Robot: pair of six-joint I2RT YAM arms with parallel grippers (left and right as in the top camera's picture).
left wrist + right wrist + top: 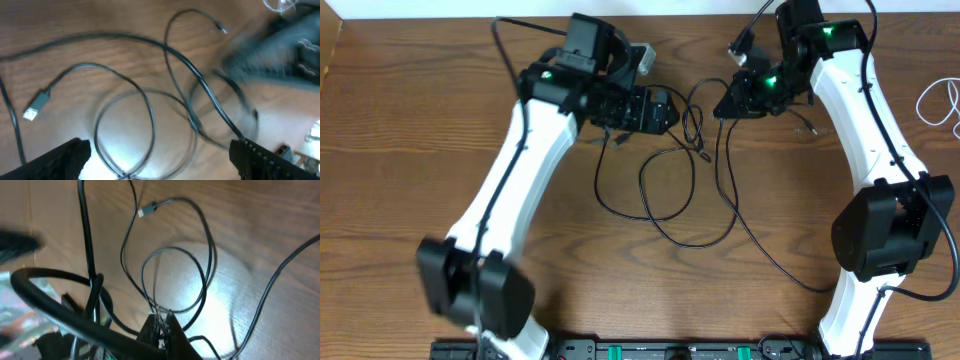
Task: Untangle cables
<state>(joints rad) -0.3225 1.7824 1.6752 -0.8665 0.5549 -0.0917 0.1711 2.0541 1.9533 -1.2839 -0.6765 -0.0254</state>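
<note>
- Looking down on a wooden table [410, 120], with the left arm [520, 170] and right arm [865, 110] reaching in from the base side.
- Got the left gripper [160, 150] fully released: fingers [65, 160] spread wide, gripping nothing, hanging well above the loops.
- Got the right gripper [162, 322] clenched tight, pinching a few thin strands of the black cables [665, 190] right at its tips.
- Finding those black cables mid-table, mostly between the two grippers and a bit nearer the bases, sprawled in loose overlapping loops on the wood.
- Seeing one long black strand [765, 252] trail away from the bunch toward the foot of the right arm.
- Spotting a plug with a silver tip [31, 112] flat on the wood in the left wrist view, off to one side of the loops and clear of the fingers.
- Spotting that same plug [145, 211] in the right wrist view, lying loose past the loops, well clear of the pinch.
- Also catching a white cable [932, 92] way over by the table's right edge, well apart from the black bunch, touched by neither gripper.
- Noticing one of the black cables [60, 307] sweeping across the foreground of the right wrist view, looking way fatter up close.
- Can't count the separate black cables in that tangle, too much crossing over.
- Getting heavy blur toward the top right of the left wrist view, with the right gripper reduced to a dark smudge.
</note>
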